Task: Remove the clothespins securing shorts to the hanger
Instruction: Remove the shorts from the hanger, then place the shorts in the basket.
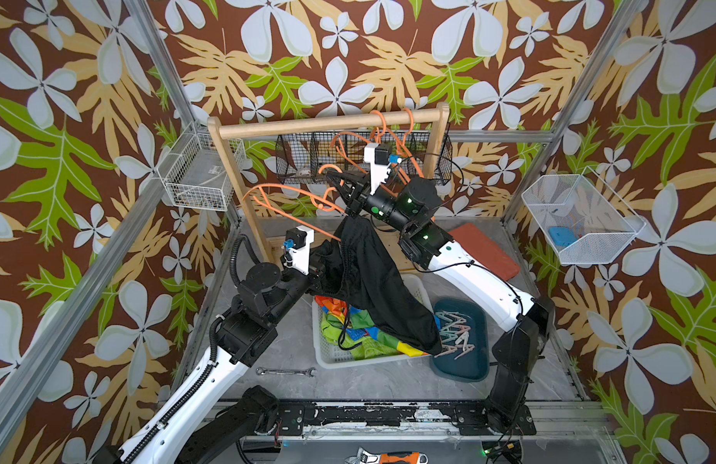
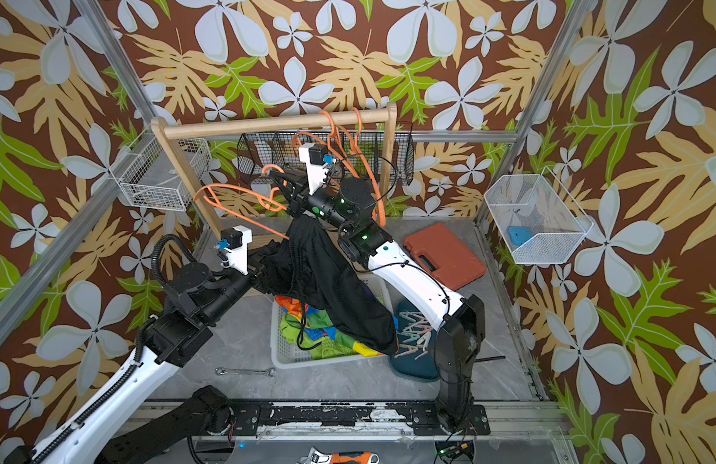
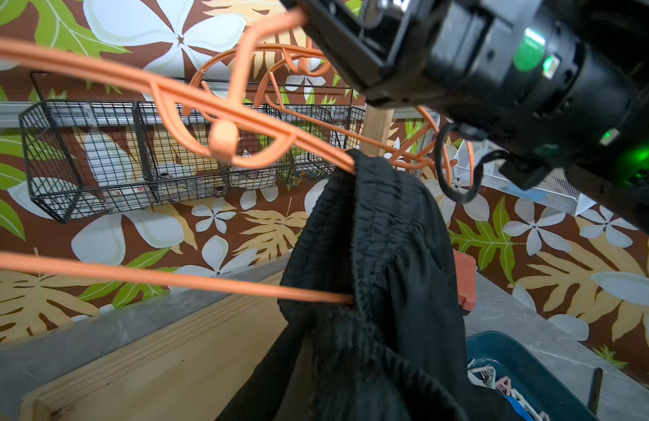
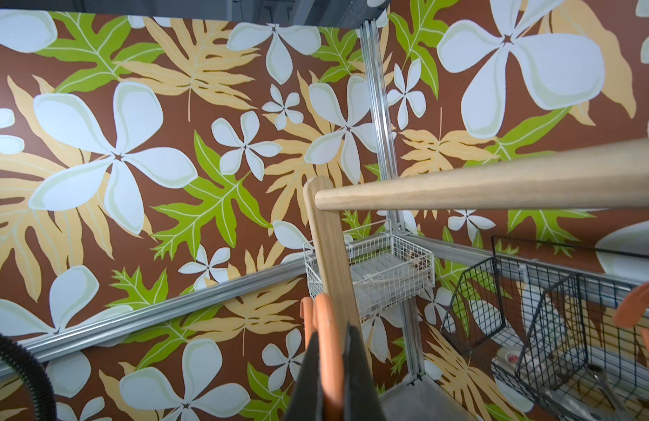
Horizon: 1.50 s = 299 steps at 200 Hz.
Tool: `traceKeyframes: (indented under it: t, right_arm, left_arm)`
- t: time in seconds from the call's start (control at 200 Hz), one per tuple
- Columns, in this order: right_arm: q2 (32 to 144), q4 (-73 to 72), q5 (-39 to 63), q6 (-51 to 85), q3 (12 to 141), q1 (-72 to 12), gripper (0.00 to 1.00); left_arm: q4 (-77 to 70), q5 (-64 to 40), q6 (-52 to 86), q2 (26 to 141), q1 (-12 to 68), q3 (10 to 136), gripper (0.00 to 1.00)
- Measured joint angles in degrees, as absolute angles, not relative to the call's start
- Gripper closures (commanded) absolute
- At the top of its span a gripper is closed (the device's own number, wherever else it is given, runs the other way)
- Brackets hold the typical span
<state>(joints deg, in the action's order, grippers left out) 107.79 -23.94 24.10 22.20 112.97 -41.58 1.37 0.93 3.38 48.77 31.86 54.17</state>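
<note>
The black shorts (image 1: pixel 382 289) hang from one end of an orange hanger (image 1: pixel 292 189), which is tilted in front of the rack. My right gripper (image 4: pixel 330 364) is shut on a bar of that hanger (image 4: pixel 328 342); in both top views it sits at the hanger's upper part (image 2: pixel 276 176). My left gripper (image 1: pixel 317 274) is buried in a fold of the black shorts (image 3: pixel 370 255) and shut on the cloth, so its fingertips are hidden. Several clothespins (image 1: pixel 454 331) lie in a dark blue tray (image 1: pixel 464 365). Colour-blocked and lime green shorts (image 1: pixel 348 331) lie in a white basket (image 1: pixel 328 361).
A wooden rack (image 1: pixel 328 122) at the back carries more orange hangers (image 1: pixel 392 132), with a black wire basket (image 1: pixel 300 160) behind it. White wire baskets (image 1: pixel 199 176) (image 1: pixel 577 217) hang on both side walls. A red case (image 1: pixel 489 249) and a wrench (image 1: pixel 286 371) lie on the table.
</note>
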Motion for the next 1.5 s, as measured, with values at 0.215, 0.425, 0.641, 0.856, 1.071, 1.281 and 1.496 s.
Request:
traceKeyframes:
  t: [0.215,0.425,0.641,0.856,1.071,1.281,1.496]
  right_arm:
    - [109.7,-22.8,25.1,22.0,120.7,-41.5,1.0]
    - [104.8,-19.4,25.1,19.0,121.4,-39.0,1.0]
    - [91.7,-16.8,22.8,14.1,105.2,-37.6,1.0]
    - [80.6,-14.8,19.1,11.1,89.1,-35.3,1.0]
    - [71.8,-13.5,16.7,7.9,80.9,-34.7,1.0]
    - [67.0,-12.3,15.0,6.8,77.6,-31.5,1.0]
    - [64.7,-12.0,15.0,6.6,76.1,-30.2,1.0]
  left_arm:
    - [1.3,0.6,4.2,48.5,32.7,54.5,1.0]
    - [2.8,1.1,4.1,47.7,32.7,57.3,1.0]
    - [6.3,1.1,3.9,48.7,32.7,63.2,1.0]
    - [10.8,-0.5,3.9,53.8,33.3,75.9,1.0]
    - [16.1,-1.4,4.7,58.5,37.2,89.0,1.0]
    - [20.9,2.6,5.3,64.0,47.5,99.4,1.0]
    - [25.5,7.6,2.7,70.2,55.8,108.6,1.0]
